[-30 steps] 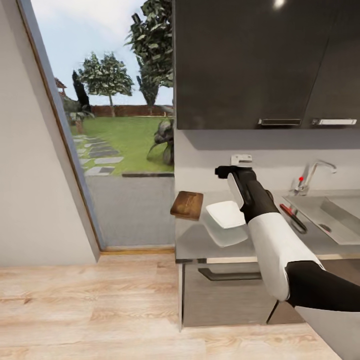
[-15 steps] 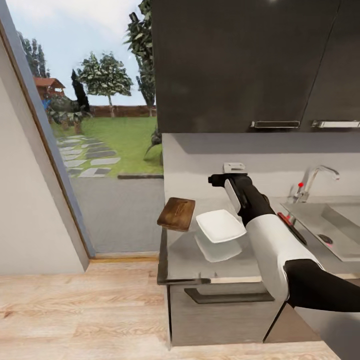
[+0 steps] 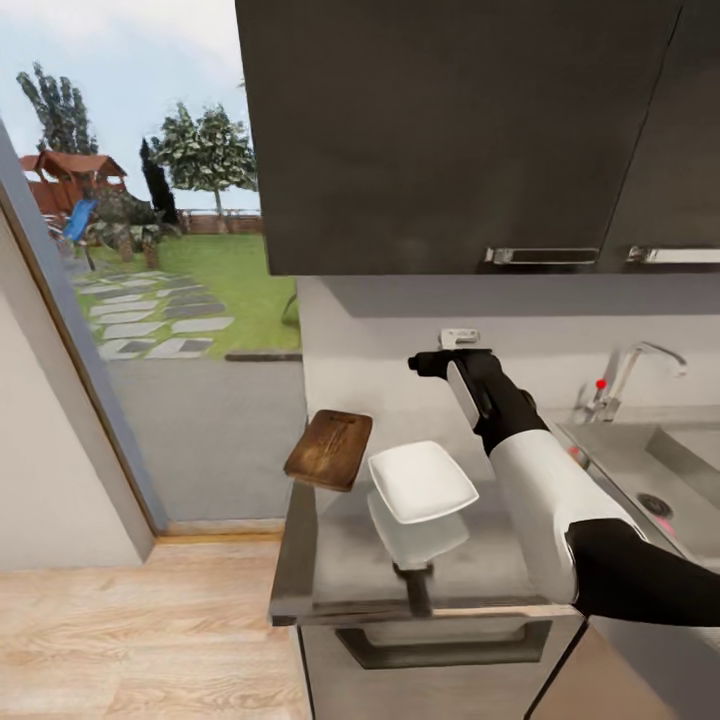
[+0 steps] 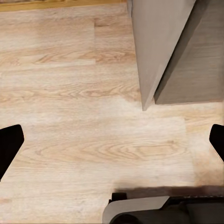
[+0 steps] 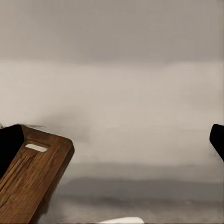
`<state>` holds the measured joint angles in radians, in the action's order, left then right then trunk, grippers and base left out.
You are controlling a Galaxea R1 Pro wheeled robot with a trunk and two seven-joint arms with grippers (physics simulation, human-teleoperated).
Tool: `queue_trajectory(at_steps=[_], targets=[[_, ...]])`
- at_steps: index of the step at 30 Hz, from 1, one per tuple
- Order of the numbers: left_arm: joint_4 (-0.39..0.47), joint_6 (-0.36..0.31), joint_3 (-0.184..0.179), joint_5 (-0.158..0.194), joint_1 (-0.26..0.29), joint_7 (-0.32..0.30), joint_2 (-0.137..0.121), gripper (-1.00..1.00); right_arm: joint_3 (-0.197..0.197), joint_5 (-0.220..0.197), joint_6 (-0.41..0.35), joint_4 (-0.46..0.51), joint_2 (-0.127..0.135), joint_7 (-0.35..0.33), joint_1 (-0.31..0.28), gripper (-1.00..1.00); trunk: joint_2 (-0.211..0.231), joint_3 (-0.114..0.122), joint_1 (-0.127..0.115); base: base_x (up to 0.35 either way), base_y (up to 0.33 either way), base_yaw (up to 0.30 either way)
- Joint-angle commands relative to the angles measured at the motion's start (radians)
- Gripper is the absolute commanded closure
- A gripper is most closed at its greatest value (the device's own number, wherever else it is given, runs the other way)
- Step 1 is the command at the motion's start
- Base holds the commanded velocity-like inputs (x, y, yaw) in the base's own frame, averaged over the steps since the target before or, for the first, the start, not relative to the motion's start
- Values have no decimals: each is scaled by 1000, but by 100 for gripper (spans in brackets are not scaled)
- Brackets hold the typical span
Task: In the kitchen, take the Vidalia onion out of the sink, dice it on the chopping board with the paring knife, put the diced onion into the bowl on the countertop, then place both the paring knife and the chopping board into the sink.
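Note:
The dark wooden chopping board point(image 3: 330, 450) lies at the left end of the grey countertop point(image 3: 330, 565) and overhangs its edge; its slotted end point(image 5: 32, 177) also shows in the right wrist view. Beside it sits the white square bowl point(image 3: 422, 482). My right gripper point(image 3: 432, 362) point(image 5: 112, 142) hovers open above and behind the bowl, facing the wall, holding nothing. The steel sink point(image 3: 625, 445) is at the far right, with a small pink spot, probably the Vidalia onion point(image 3: 664, 512), near its drain. My right arm hides most of the paring knife. My left gripper point(image 4: 112, 144) hangs open over the wooden floor.
Dark upper cabinets point(image 3: 480, 130) hang low over the counter. A chrome tap point(image 3: 628, 372) with a red knob stands behind the sink. A bar handle point(image 3: 440, 645) fronts the lower cabinet. A tall window point(image 3: 160, 300) and wooden floor point(image 3: 130, 640) lie to the left.
The camera has moved closer to the counter, so the whole scene has shifted left and down. My right arm keeps its pose over the bowl. Nothing was grasped or released.

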<state>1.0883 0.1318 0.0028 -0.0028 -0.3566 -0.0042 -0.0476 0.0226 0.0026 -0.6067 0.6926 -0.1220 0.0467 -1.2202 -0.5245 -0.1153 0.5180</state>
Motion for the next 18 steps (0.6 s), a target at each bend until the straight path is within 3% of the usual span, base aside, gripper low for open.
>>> queue_trajectory(at_steps=[1,3,6,18], targets=[[1,2,0,0,0,0,0,-100,8,0,-5,1,0,4,0,-100,-2,-2,1,330,-32,0],[1,2,0,0,-1,0,0,-100,38,-1,-5,1,0,3,3,-100,-2,-2,1,338,22,0],[1,2,0,0,-1,0,0,-100,53,-1,-5,0,-1,2,5,-100,-2,-2,1,329,127,0],[-1,3,-1,0,0,0,0,-100,60,0,0,-114,-2,-90,7,-100,-2,-2,1,276,242,0]])
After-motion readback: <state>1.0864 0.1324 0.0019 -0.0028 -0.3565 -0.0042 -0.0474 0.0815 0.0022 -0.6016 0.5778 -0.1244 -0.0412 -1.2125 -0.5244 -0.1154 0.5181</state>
